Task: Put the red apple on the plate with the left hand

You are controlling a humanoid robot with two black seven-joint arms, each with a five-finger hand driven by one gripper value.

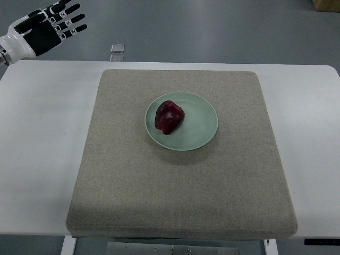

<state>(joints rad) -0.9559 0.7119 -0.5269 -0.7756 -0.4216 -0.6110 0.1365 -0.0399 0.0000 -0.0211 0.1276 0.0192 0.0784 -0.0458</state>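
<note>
I see the apple [169,117] resting on the plate [202,127], left of its middle, at the centre of the mat [133,186]. My left hand [48,29] hovers at the frame's upper left, fingers spread wide and holding nothing, beyond the table [42,133] edge.

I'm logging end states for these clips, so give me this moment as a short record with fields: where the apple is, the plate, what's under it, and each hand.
apple: red apple lies on the plate, left of its centre
plate: pale green plate, on the mat
mat: grey-beige mat, on the white table
left hand: left hand, top left, beyond the table's far edge, fingers spread, holding nothing
right hand: not in view
</note>
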